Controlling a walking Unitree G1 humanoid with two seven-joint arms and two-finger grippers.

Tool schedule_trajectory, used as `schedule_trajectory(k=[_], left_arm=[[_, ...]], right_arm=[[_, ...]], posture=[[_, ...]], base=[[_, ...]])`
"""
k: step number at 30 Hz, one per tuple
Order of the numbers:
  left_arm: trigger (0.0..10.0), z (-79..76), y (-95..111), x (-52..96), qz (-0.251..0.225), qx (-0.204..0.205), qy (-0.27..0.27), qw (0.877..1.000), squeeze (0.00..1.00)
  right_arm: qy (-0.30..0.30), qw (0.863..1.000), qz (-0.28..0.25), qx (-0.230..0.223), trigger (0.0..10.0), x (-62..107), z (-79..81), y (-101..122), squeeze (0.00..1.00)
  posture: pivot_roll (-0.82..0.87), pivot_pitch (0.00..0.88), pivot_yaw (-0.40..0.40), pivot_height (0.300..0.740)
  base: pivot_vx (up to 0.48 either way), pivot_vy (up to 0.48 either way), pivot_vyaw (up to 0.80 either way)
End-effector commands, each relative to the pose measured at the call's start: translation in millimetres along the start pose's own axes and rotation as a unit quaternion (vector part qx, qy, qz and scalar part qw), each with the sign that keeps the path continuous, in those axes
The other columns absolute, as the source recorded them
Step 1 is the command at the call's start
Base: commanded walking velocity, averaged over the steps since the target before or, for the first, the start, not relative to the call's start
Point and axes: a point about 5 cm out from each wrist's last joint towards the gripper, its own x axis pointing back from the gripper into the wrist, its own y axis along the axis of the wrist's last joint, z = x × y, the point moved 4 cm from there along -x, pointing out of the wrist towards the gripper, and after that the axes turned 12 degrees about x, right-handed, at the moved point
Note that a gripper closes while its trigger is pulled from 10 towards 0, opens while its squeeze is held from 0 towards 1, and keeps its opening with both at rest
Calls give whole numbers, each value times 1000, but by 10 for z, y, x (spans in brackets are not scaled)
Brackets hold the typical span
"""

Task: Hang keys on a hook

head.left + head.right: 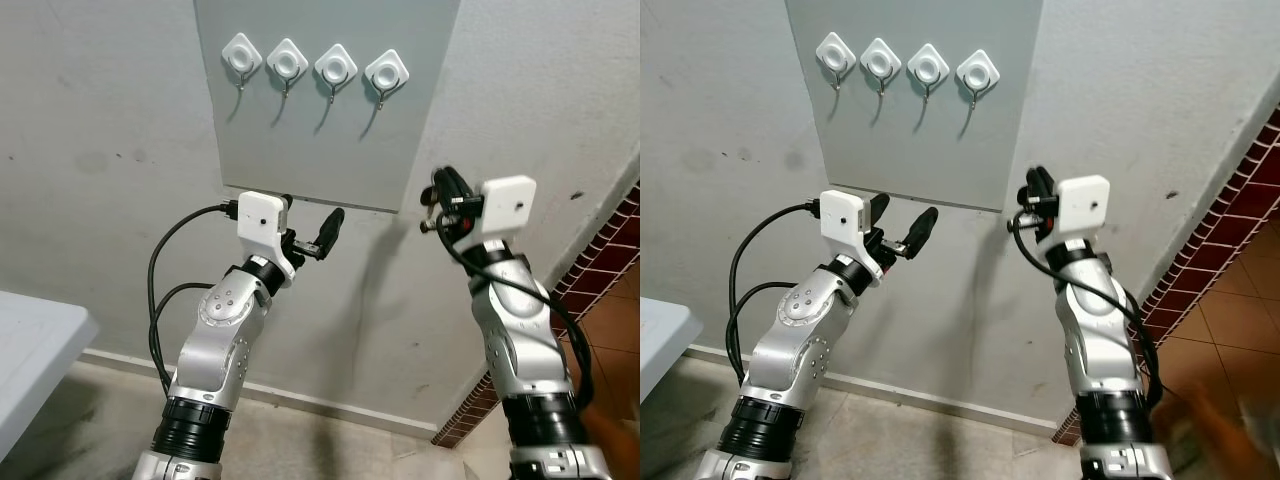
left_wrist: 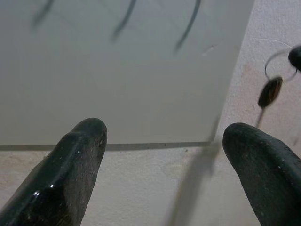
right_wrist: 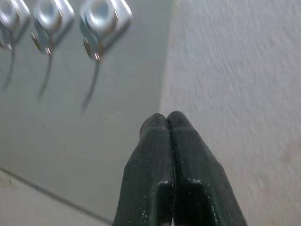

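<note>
Four white hooks (image 1: 336,66) sit in a row on a grey panel (image 1: 320,140) high on the wall. My right gripper (image 1: 440,182) is raised to the right of the panel's lower corner, below the rightmost hook (image 3: 101,16). It is shut on a key ring (image 2: 281,66), and a dark key (image 2: 270,92) dangles from the ring. In the right wrist view its fingers (image 3: 168,122) are pressed together. My left gripper (image 1: 310,217) is open and holds nothing. It is held up just below the panel's bottom edge.
A white table corner (image 1: 40,340) juts in at the lower left. Red brick tiling (image 1: 600,290) runs down the right side, by a brown tiled floor. A pale baseboard (image 1: 330,405) lines the foot of the wall.
</note>
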Motion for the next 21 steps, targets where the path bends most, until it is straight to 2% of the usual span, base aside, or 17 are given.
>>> schedule_trajectory(k=[1, 8, 10, 16, 21], left_arm=[[10000, -61, 104, -26, -12, -10, -14, 1000, 0], [10000, -83, 140, -47, -15, -11, -17, 1000, 0], [10000, -91, 155, -57, -16, -11, -19, 1000, 0], [10000, -88, 177, -74, -18, -12, -19, 1000, 0], [10000, -93, 201, -92, -21, -13, -22, 999, 0]], right_arm=[[9, 1000, -10, -9, 10000, -47, 28, 24, 0], [48, 998, -17, -20, 10000, -102, 200, 38, 0], [72, 997, -25, -27, 10000, -124, 303, 69, 0], [83, 995, -45, -40, 10000, -196, 379, 170, 0], [79, 993, -64, -60, 10000, -270, 378, 270, 0]], posture=[[28, 12, -34, 740], [28, 16, -36, 740], [28, 17, -36, 740], [27, 16, -36, 740], [29, 17, -35, 740]], base=[[0, 0, 0], [0, 0, 0], [0, 0, 0], [0, 0, 0], [0, 0, 0]])
